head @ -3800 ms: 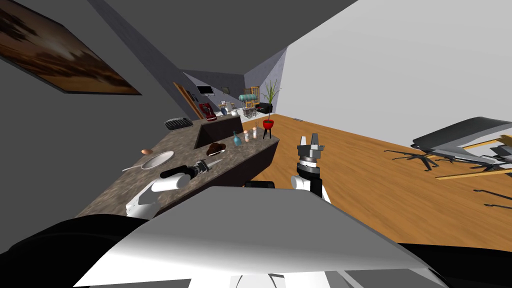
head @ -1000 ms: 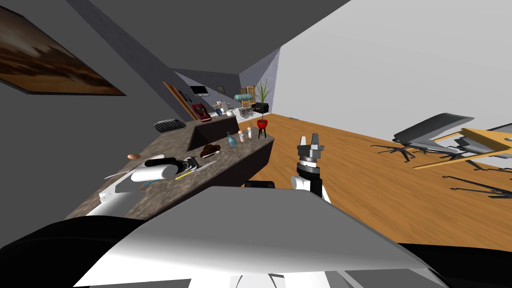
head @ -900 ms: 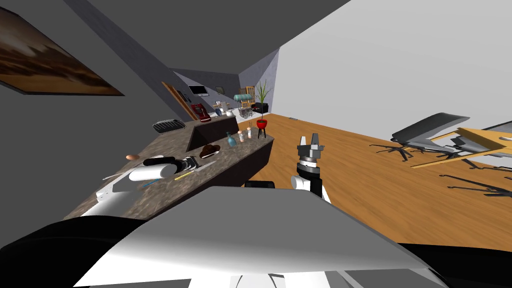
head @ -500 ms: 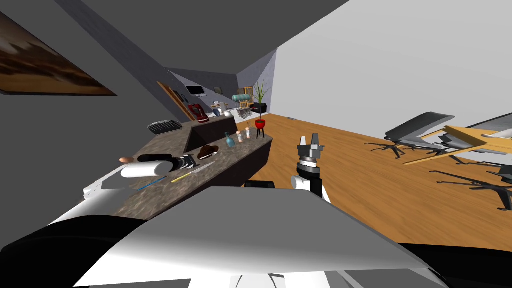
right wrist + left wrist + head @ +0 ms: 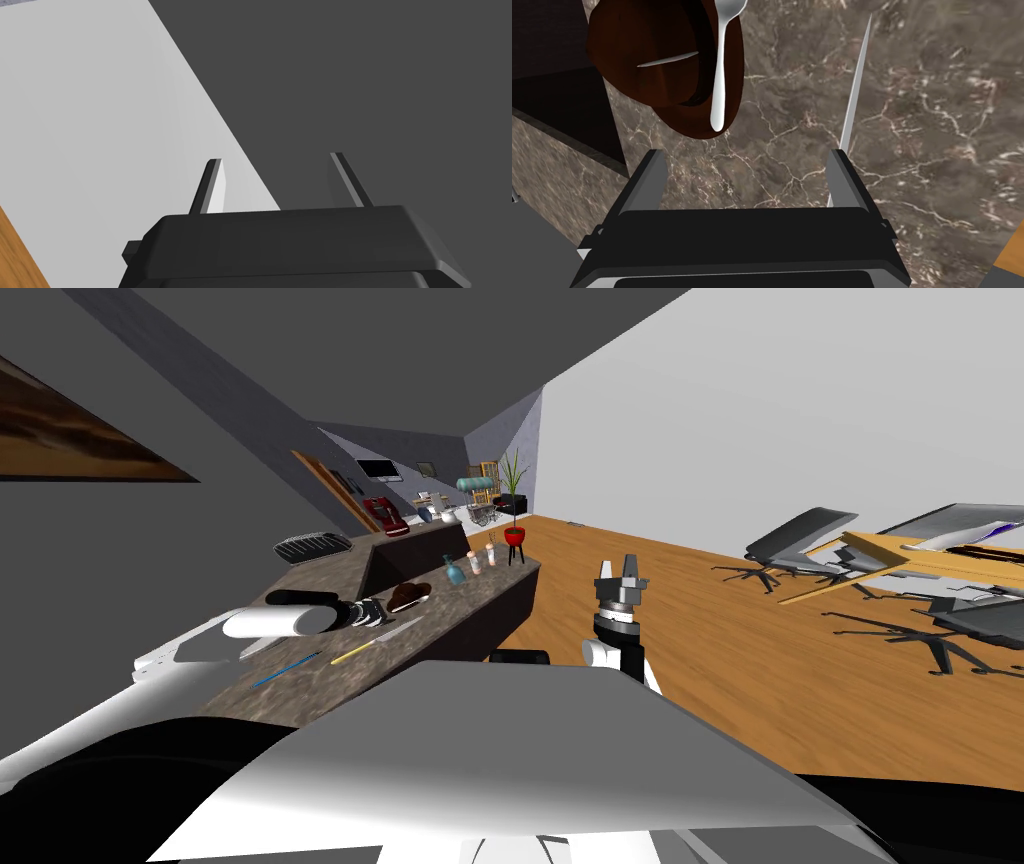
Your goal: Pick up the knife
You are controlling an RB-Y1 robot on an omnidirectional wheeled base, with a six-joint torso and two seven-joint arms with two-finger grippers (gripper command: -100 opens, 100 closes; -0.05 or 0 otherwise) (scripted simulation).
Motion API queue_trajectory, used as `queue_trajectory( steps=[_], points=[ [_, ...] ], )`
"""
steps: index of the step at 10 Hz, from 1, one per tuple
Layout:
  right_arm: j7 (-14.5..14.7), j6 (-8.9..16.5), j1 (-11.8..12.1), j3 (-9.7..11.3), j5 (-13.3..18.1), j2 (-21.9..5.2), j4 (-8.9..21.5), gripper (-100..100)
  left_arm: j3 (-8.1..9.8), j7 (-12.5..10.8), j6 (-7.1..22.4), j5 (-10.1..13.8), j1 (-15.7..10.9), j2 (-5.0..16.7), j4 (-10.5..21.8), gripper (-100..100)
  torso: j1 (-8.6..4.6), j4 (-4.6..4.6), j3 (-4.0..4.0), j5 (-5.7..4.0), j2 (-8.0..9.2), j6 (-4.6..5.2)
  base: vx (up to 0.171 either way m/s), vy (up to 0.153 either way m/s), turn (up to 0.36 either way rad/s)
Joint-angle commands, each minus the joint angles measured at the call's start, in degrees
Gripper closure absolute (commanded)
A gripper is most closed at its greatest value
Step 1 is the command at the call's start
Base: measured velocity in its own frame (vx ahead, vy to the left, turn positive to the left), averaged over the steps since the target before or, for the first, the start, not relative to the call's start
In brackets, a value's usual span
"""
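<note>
The knife (image 5: 377,642), with a yellow handle and a thin silver blade (image 5: 856,90), lies flat on the brown marble counter (image 5: 470,598). My left gripper (image 5: 366,613) hovers over the counter just beyond it, open and holding nothing. In the left wrist view the left gripper (image 5: 744,180) has the blade running past the outer side of one finger (image 5: 846,180), not between the two. A dark brown bowl (image 5: 662,60) with a spoon (image 5: 721,75) sits just ahead of the other finger. My right gripper (image 5: 620,582) is raised over the floor, open (image 5: 277,182).
On the counter lie a blue stick (image 5: 285,668), the brown bowl (image 5: 408,596), small bottles (image 5: 455,572), a dark sunken basin (image 5: 400,556) and a dish rack (image 5: 312,548). A potted plant (image 5: 514,534) stands past the counter's end. Office chairs (image 5: 790,543) and a desk (image 5: 930,553) are to the right.
The head view has shifted, with counter things sliding left. My left forearm has swung towards the wall, uncovering the knife and the blue stick. The right arm has not moved.
</note>
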State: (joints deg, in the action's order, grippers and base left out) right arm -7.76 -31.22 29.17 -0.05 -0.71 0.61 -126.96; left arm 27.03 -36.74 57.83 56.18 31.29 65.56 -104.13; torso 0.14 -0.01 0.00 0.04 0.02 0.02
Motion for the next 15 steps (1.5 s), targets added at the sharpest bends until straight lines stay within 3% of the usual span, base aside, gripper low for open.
queue_trajectory(
  steps=[1,6,15],
  points=[
    [0.0,0.0,0.0,0.0,0.0,0.0,0.0,0,0.02,-0.87,1.73,1.19,0.64,0.88,0.25,-100,0.0,0.0,0.0,0.0,0.0,0.0,-0.012,0.027,-0.102],
    [0.0,0.0,0.0,-0.01,0.0,-0.01,0.0,0,-0.07,-2.99,7.73,4.74,2.96,1.78,1.56,-100,0.19,0.01,0.03,0.05,0.05,-0.01,-0.022,0.051,-0.158],
    [0.0,0.0,0.0,-0.01,0.0,-0.01,0.0,0,-1.2,-5.74,19.01,10.1,7.12,-0.02,5.29,-100,0.31,0.03,0.08,0.08,0.12,-0.03,-0.042,0.076,-0.173]
  ],
)
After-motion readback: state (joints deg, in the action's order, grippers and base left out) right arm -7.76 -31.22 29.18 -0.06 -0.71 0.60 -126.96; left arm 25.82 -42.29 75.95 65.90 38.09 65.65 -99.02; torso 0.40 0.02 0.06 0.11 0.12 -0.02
